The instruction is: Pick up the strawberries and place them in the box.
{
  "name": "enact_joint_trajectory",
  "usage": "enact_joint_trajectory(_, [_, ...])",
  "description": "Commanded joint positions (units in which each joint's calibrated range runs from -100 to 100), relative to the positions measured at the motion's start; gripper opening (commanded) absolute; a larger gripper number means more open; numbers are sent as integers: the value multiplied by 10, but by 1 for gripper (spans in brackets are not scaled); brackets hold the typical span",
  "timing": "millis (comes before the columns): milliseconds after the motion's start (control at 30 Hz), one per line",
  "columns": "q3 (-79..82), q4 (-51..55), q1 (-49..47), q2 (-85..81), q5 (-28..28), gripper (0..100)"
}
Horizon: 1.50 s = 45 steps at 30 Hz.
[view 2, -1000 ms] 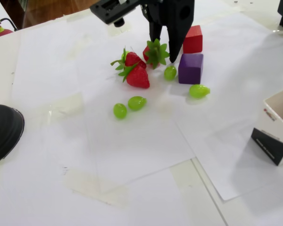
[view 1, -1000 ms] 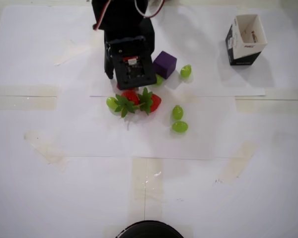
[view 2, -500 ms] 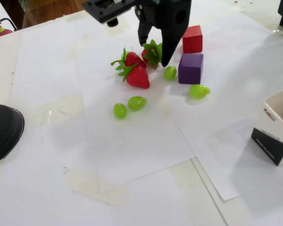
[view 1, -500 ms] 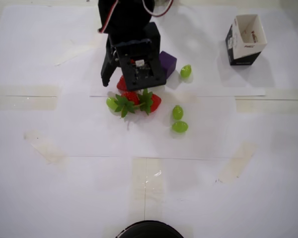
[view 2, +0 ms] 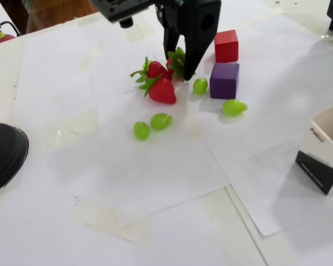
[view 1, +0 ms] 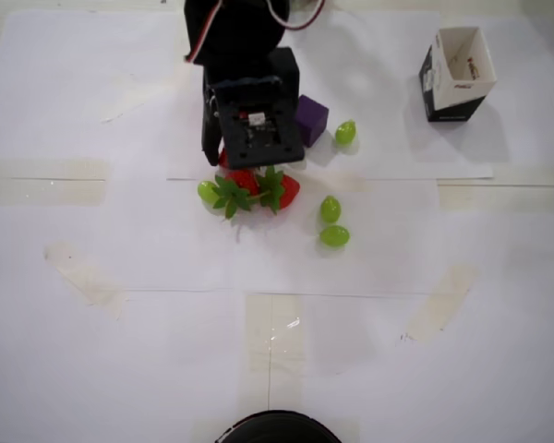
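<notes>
The gripper (view 2: 178, 67) stood low over the cluster of strawberries (view 2: 162, 88) in the fixed view, its two dark fingers (view 2: 190, 61) pointing down on either side of the rearmost berry's green leafy top (view 2: 177, 60). The jaws were drawn in narrow around that top, though whether they truly pinched it or merely flanked it could not be told from either camera. In the overhead view the arm's black body (view 1: 254, 120) covered most of that berry, leaving only a sliver of red at its lower edge.

The other two strawberries (view 1: 282, 190) lay touching each other just in front of the gripper on the white paper (view 1: 166, 249), leaves tangled together (one green grape (view 1: 208, 192) sat tight against their left side in the overhead view). A red cube (view 2: 226, 45) and a purple cube (view 2: 224, 80) stood just right of the gripper in the fixed view, with a grape (view 2: 200, 85) between the purple cube and the berries and another grape (view 2: 234, 107) just in front of the cube. Two more grapes (view 2: 161, 121) lay side by side nearer the camera.

The box (view 1: 455, 74) stood well apart from all this, at the upper right of the overhead view, open-topped, white and black outside and white within; nothing could be seen inside it.
</notes>
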Motion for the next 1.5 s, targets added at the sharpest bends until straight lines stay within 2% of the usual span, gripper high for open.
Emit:
enact_joint_trajectory(0, [-10,-12,-5,-33,-5,18])
enact_joint_trajectory(300, [-2,-8,-4,-40,1,11])
enact_joint_trajectory(533, [-10,7,-2,-62,11,11])
enact_joint_trajectory(933, [-205,223,-11,-140,33,11])
enact_joint_trajectory(1100, [-233,305,-75,-200,13,11])
enact_joint_trajectory(1200, [-233,354,-158,-230,-7,11])
enact_joint_trajectory(1333, [-222,373,-249,-244,-28,11])
enact_joint_trajectory(1467, [-200,345,-334,-243,-47,11])
